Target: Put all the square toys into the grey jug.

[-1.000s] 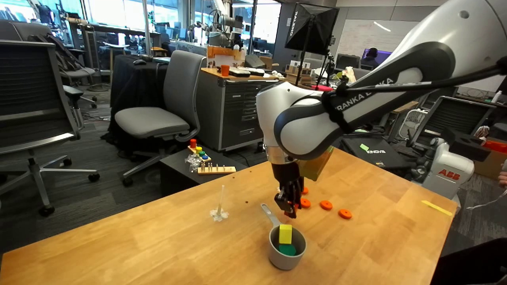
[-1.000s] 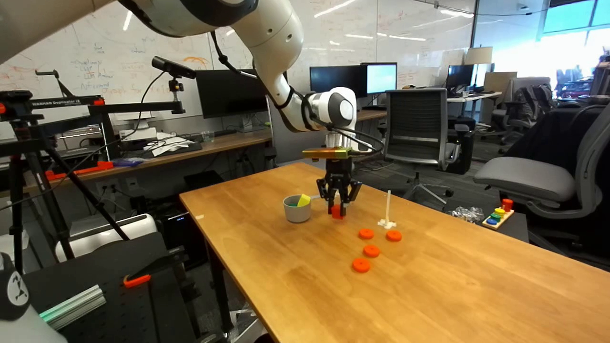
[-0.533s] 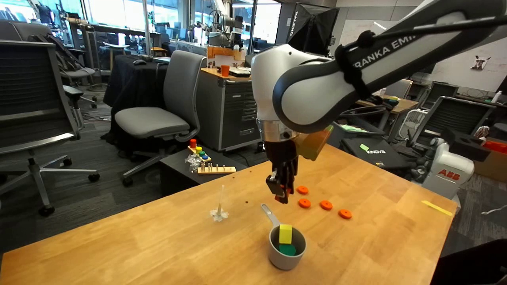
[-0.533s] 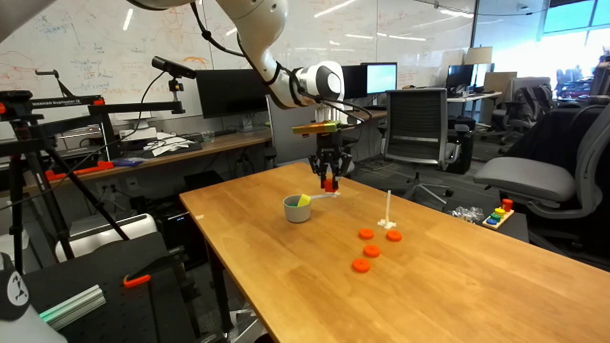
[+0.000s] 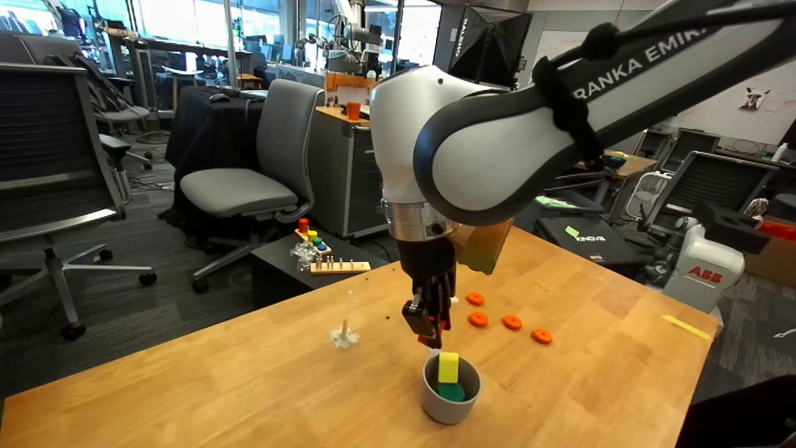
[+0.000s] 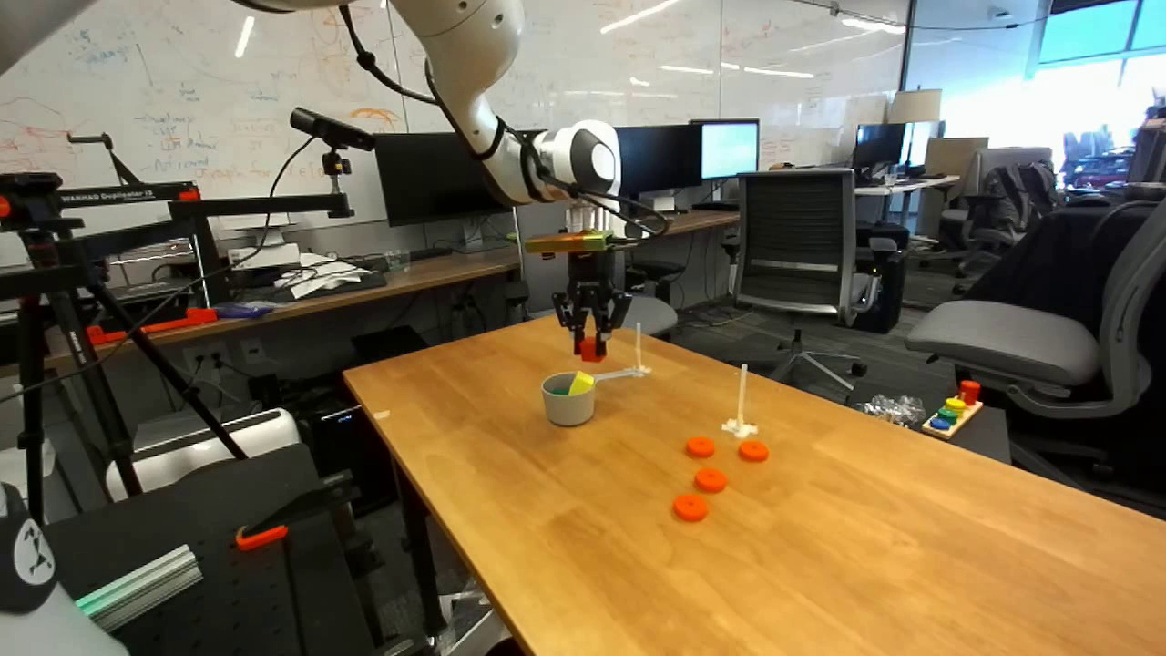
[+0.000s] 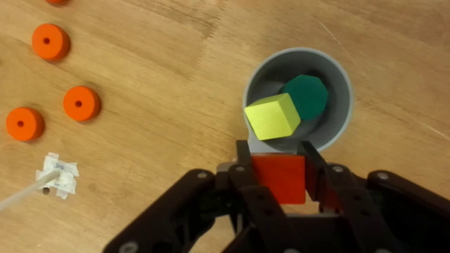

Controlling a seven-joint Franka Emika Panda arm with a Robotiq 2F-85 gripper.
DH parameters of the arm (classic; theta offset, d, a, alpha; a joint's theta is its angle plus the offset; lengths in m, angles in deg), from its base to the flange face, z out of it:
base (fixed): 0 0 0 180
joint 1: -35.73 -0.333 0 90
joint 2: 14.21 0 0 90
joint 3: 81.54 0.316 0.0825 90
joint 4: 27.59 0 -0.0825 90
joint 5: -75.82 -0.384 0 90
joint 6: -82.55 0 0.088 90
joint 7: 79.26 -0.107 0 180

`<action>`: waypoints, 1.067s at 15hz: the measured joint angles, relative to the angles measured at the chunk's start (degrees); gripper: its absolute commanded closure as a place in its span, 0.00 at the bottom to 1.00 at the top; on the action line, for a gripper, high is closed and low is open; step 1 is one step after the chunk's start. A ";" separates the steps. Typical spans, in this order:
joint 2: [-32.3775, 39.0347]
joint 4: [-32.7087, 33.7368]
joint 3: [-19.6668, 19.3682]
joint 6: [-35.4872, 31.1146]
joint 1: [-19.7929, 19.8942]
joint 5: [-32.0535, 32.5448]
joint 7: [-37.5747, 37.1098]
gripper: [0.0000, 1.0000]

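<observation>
The grey jug [image 5: 449, 410] stands upright on the table; it also shows in an exterior view [image 6: 567, 410] and the wrist view [image 7: 346, 117]. Inside it a yellow block [image 7: 272, 117] leans tilted against the wall beside a lower green block [image 7: 306, 97]. My gripper [image 6: 590, 343] is shut on a red block [image 7: 283, 181], held between both fingertips. The red block also shows in an exterior view [image 6: 592, 351]. In the wrist view the red block is in the air just short of the jug's rim, on the handle side, overlapping the handle.
Several flat orange discs [image 6: 710, 480] lie on the wooden table [image 6: 565, 519]. A thin white peg [image 6: 741, 401] stands taped to the table, and another peg [image 6: 639, 348] stands near the jug's handle end [image 6: 629, 374]. The table's edge [image 6: 437, 501] runs well clear of the jug's side.
My gripper has lifted the red block up from low over the table, then carried it sideways toward the jug. The jug and the blocks in it have not moved.
</observation>
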 measured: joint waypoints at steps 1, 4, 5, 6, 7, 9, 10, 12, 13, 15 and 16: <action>0.00 -0.05 0.08 0.19 -0.46 0.00 -0.24 0.87; -0.05 -0.05 0.13 0.87 -1.60 0.00 -0.69 0.87; -0.17 -0.06 0.14 1.18 -1.77 0.00 -0.71 0.87; -0.42 -0.06 0.13 1.67 -1.79 0.00 -0.71 0.87; -0.80 -0.08 0.11 2.22 -1.72 0.00 -0.71 0.87; -1.76 -0.18 0.01 3.41 -1.34 0.00 -0.70 0.87; -2.28 -0.25 -0.04 4.06 -1.06 0.00 -0.69 0.87; -3.28 -0.48 -0.17 5.41 -0.31 0.00 -0.59 0.87; -3.65 -0.53 -0.19 6.20 0.11 0.00 -0.45 0.87; -4.13 -0.56 -0.26 7.67 0.79 0.00 -0.23 0.87; -4.14 -0.65 -0.26 8.28 0.97 0.00 -0.01 0.87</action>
